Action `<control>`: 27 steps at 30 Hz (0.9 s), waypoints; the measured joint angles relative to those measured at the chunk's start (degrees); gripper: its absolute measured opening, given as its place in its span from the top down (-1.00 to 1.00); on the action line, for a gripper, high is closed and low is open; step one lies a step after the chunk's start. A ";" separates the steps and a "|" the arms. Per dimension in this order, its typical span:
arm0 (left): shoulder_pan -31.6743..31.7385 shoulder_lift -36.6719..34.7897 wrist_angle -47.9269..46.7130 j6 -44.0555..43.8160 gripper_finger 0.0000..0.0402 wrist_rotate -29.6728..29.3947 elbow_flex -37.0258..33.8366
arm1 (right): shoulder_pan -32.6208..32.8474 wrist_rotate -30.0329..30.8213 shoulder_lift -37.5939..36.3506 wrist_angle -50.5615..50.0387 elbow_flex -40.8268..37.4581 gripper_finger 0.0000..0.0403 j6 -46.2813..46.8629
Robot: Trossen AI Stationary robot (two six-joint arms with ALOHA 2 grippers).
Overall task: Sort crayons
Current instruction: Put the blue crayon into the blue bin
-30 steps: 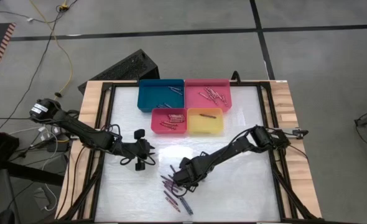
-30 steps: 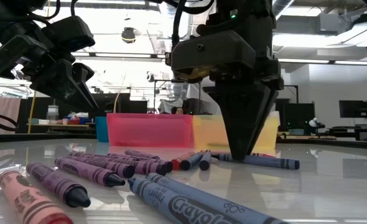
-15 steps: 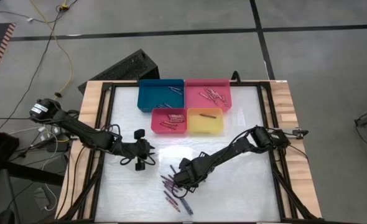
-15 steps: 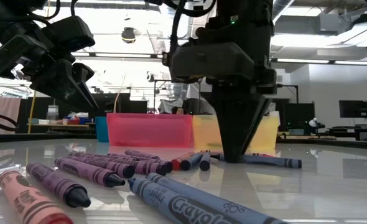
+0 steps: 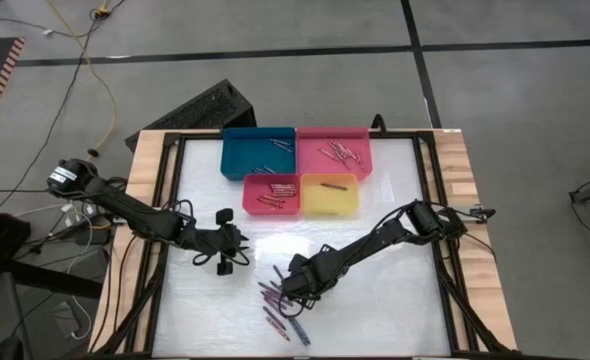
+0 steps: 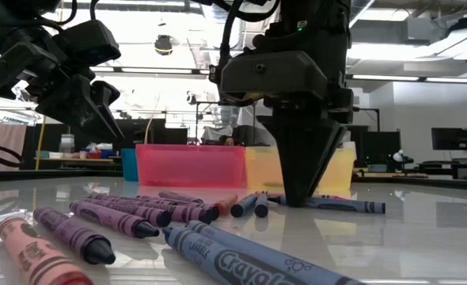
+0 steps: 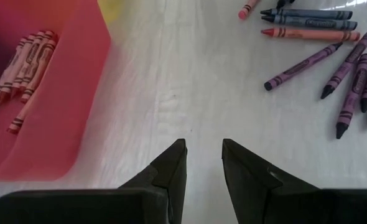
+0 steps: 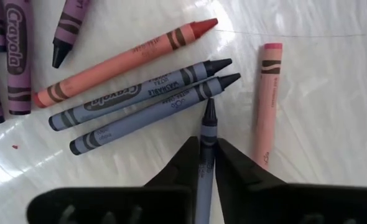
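1. The right gripper [image 5: 293, 283] is seen low over the loose crayons [image 5: 280, 298] at the near middle of the table [image 5: 395, 310], its fingers closing on a blue-grey crayon [image 8: 206, 155].
2. In the right wrist view that crayon is shown running straight out between the two fingers, long axis in line with the gripper, dark tip pointing forward and away from the wrist.
3. Just past its tip, two more blue-grey crayons [image 8: 147, 106] are laid side by side, parallel, with a red-orange crayon [image 8: 124, 62] beside them on the same slant; all three tips are aimed the same way.
4. A pink crayon [image 8: 267, 102] is set apart to one side, nearly parallel to the one between the right fingers.
5. Purple crayons [image 6: 150, 210] are seen lying in a loose fan on the table in the low view.
6. The left gripper [image 5: 230, 255] is held above bare table, well apart from the pile, fingers slightly parted and empty.
7. Sorted crayons are seen in the blue tray [image 5: 237, 165], pink tray [image 5: 360, 140], red tray [image 5: 250, 200] and yellow tray [image 5: 347, 205] at the far edge.
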 joint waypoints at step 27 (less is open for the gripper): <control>0.00 0.00 -0.16 0.57 0.53 -0.18 -0.02 | -1.13 -0.75 -5.39 -4.09 -0.35 0.99 -6.60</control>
